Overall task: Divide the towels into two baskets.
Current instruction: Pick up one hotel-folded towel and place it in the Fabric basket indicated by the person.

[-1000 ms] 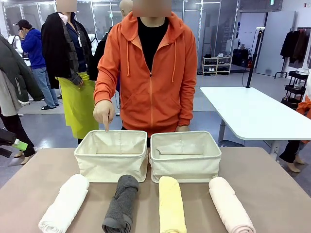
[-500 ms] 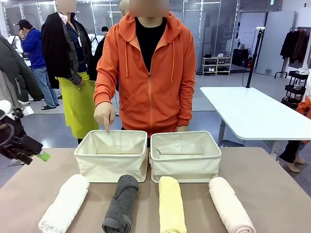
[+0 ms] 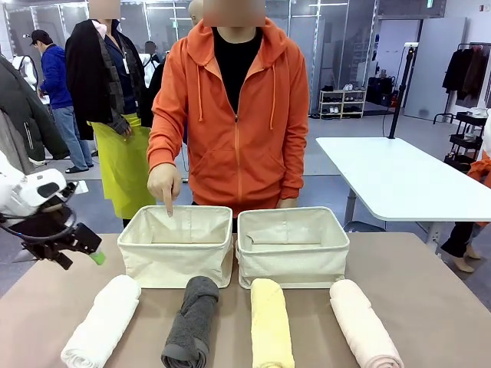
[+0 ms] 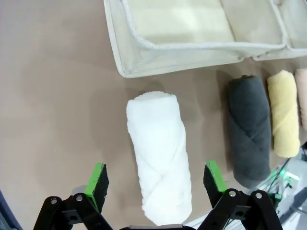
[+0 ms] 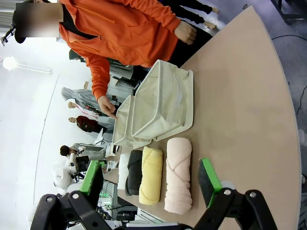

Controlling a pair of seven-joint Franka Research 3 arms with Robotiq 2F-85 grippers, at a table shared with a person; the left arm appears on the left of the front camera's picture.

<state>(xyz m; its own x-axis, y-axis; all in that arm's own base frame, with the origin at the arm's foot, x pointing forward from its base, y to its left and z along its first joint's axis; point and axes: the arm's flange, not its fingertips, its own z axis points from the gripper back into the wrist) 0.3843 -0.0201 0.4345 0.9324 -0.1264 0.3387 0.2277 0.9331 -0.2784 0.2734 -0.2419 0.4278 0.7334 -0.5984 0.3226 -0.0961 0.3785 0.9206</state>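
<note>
**Left end effector** [image 4: 156,178]: jaws wide apart and empty, poised above the white towel [image 4: 158,167]. In the left wrist view its green pads [image 4: 98,179] flank the roll across its width, clear of the cloth. In the front view it hangs near the left edge of the tabletop [image 3: 430,307], just beside the left basket [image 3: 175,261].

**Right end effector** [image 5: 151,178]: jaws likewise apart and empty, held well back from the row.

**Towels:** all four lie side by side on the tabletop in front of the baskets. From the robot's left they are the white towel, grey towel [image 3: 192,310], yellow towel [image 3: 270,322] and pink towel [image 3: 362,322].

**Baskets:** the left basket and right basket [image 3: 291,264] stand close together behind the row, and no towel shows in either.

**Person:** a hand [image 3: 165,184] points one finger down at the far rim of the left basket.

**Step in hand (judged):** approach to the white towel, probably bound for the indicated basket. The division has not begun.

**Hazards (judged):**
- A shallow pinch may catch only the outer wrap, so the roll unwinds when lifted.
- A grip near one end would let the free end droop and drag against the soft basket wall, pushing the basket back or folding its rim.
- A low carry could do the same.
- The pointing finger lies over the drop zone, so a release there risks contact with the hand.
</note>
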